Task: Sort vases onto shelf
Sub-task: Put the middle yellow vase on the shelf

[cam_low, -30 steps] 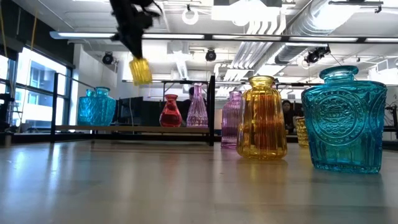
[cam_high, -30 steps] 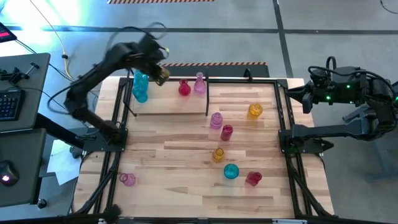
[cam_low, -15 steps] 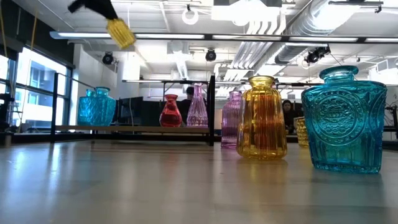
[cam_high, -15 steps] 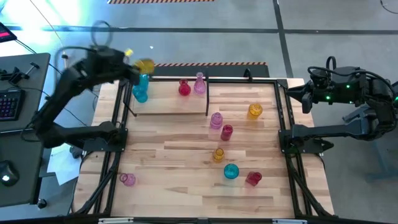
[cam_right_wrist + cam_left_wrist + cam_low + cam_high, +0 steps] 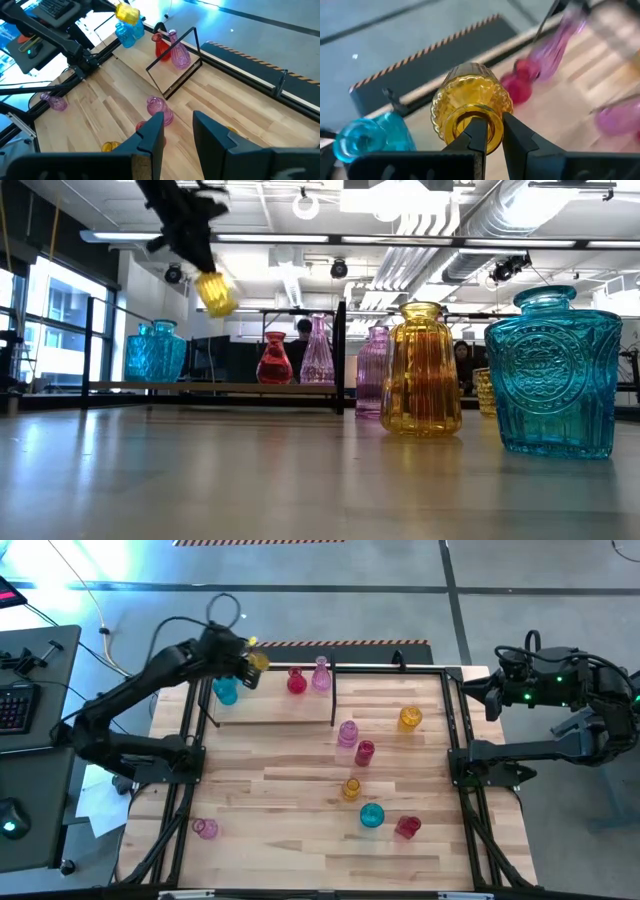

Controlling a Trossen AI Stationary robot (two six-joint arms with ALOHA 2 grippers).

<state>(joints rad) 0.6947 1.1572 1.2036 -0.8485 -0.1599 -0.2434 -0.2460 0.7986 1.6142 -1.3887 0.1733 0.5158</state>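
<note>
My left gripper [image 5: 243, 662] is shut on a yellow ribbed vase [image 5: 470, 102], held in the air over the far left part of the shelf [image 5: 275, 712]. The low view shows that vase [image 5: 216, 292] well above the rack. Two cyan vases [image 5: 225, 690], a red vase [image 5: 296, 682] and a pink vase [image 5: 320, 675] stand on the shelf's wooden plank. My right gripper [image 5: 177, 125] waits open beyond the table's right edge, with nothing between its fingers. My left gripper pinches the yellow vase's mouth rim [image 5: 495, 131], one finger inside the neck and the other outside it. The fingers slant down from the table's left side. The vase hangs tilted below them, base lowest, clear of the shelf.
Several more vases stand on the tabletop: pink [image 5: 347, 733], red [image 5: 364, 752], yellow [image 5: 410, 718], small yellow [image 5: 351, 788], cyan [image 5: 371, 815], red [image 5: 406, 827], and pink [image 5: 205, 829] near the front left. Black frame rails [image 5: 455, 730] run along both table sides.
My left gripper, still shut on the yellow vase, swung up and toward the table's left, then came back down and right over the shelf's far left end. The vase tipped along the way and now hangs tilted above the shelf.
</note>
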